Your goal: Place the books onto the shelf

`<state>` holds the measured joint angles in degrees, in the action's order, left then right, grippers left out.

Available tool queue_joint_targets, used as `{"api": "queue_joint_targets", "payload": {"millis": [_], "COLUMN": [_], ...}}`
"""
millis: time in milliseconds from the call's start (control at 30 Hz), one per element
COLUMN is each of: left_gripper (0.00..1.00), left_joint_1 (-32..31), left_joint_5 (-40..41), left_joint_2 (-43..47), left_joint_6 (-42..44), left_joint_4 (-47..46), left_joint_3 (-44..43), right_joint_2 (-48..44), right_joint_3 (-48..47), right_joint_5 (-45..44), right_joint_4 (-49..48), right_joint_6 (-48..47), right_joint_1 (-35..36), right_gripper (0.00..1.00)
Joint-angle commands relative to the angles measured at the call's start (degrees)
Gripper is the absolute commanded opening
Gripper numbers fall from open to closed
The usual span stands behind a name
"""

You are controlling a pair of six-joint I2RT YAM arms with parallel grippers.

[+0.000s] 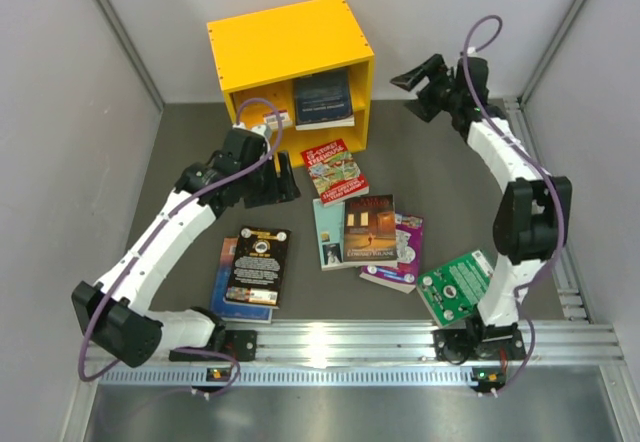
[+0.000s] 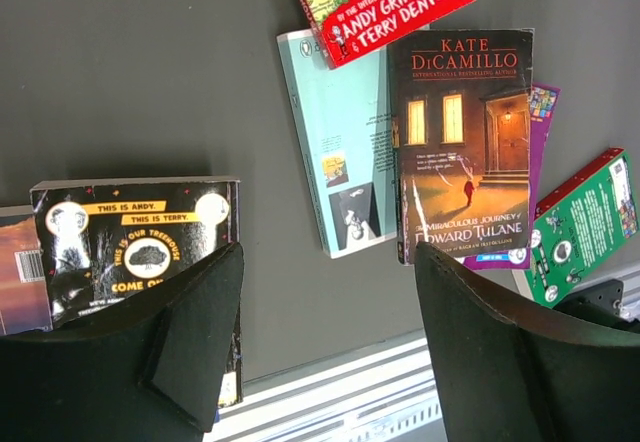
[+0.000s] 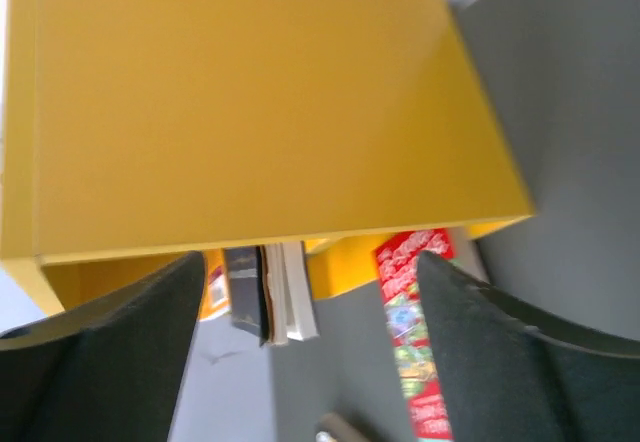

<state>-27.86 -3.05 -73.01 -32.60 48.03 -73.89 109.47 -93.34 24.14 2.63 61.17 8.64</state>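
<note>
We are seeing the yellow shelf (image 1: 290, 47) standing at the far side of the table (image 1: 180, 152), with a dark blue book (image 1: 322, 97) sitting in its right compartment. The right wrist view is giving mainly the shelf's top and some page edges. The red-and-white book (image 1: 335, 170), brown book (image 2: 465, 142), teal book (image 2: 340, 152), purple book (image 1: 405, 252), green book (image 1: 455, 284) and black book (image 1: 258, 265) are lying on the table. The left wrist view is making their covers most readable. The left hand (image 2: 330, 342) is hovering open and empty above them. The right hand (image 3: 310, 352) is hanging beside the shelf, fingers spread wide and gripping nothing.
</note>
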Motion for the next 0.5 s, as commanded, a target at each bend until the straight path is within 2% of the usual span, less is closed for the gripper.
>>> {"api": "queue_joint_targets", "payload": {"millis": [0,67,100,133,300,333,467], "left_gripper": [0.74,0.74,0.75,0.75,0.75,0.75,0.75], "left_joint_1": [-0.2,-0.1,-0.2,-0.1,0.1,0.1,0.2], "left_joint_5": [1.5,2.5,5.0,5.9,12.7,14.0,19.4], "left_joint_2": [2.3,3.7,4.7,5.2,8.1,9.2,13.7], "left_joint_6": [0.2,0.3,0.4,0.5,1.5,1.6,1.1], "left_joint_4": [-1.9,-0.2,0.7,1.5,8.2,11.0,16.6], "left_joint_3": [-1.3,-2.5,-3.1,-4.8,-9.3,-10.0,-10.0], "right_joint_2": [-7.9,-11.1,-12.2,-14.2,-17.3,-16.7,-11.7], "right_joint_3": [1.1,3.8,6.5,7.6,10.6,10.4,5.6], "right_joint_5": [-3.8,-3.7,-3.8,-4.7,-11.5,-14.3,-20.7], "right_joint_4": [9.7,9.9,9.8,9.5,7.7,7.3,8.3], "right_joint_6": [-12.0,-12.8,-13.0,-13.0,-12.7,-12.7,-12.7], "right_joint_1": [0.1,2.6,3.9,5.2,19.0,22.9,29.2], "right_gripper": [0.8,0.65,0.2,0.01,0.0,0.0,0.0]}}
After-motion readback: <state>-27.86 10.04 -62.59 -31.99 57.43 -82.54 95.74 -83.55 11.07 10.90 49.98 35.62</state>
